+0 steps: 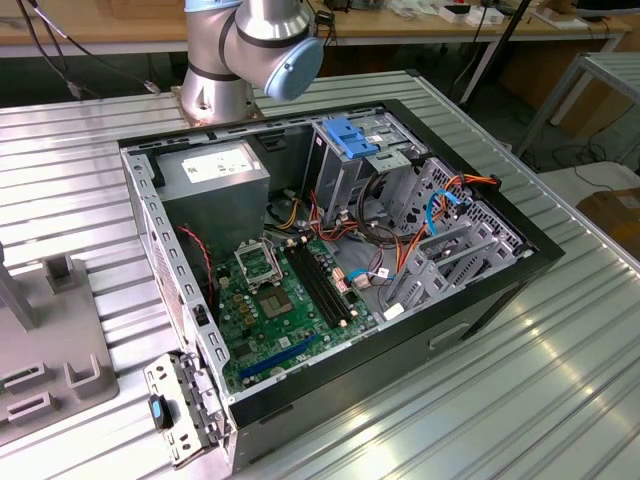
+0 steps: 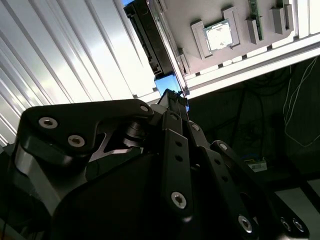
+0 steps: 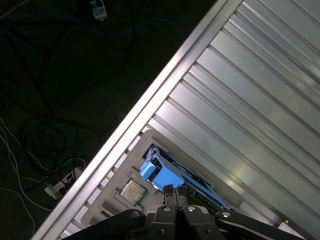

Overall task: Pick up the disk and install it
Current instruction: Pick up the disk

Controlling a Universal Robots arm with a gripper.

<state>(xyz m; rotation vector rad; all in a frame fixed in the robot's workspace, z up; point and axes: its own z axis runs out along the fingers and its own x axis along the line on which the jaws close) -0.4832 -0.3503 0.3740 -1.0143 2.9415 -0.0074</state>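
Stage shown: pick-up not yet made. My gripper (image 3: 173,191) hangs over the grey parts tray (image 2: 192,12), which lies at the edge of the ribbed metal table (image 3: 260,75). In both wrist views my fingertips (image 3: 167,190) are drawn close together, and I see nothing between them.

The disk (image 3: 162,175) stands on edge in a slot of that tray. Its dark body (image 2: 150,40) and blue rails are in line with my gripper (image 2: 172,95), just past the tips. A loose processor chip (image 2: 218,37) rests in a pocket nearby. Whether I touch the disk I cannot tell.

In the exterior view, the open computer case (image 1: 540,255) sits on the table apart from the tray (image 1: 40,350). I judge that both grasp and installation are undone.
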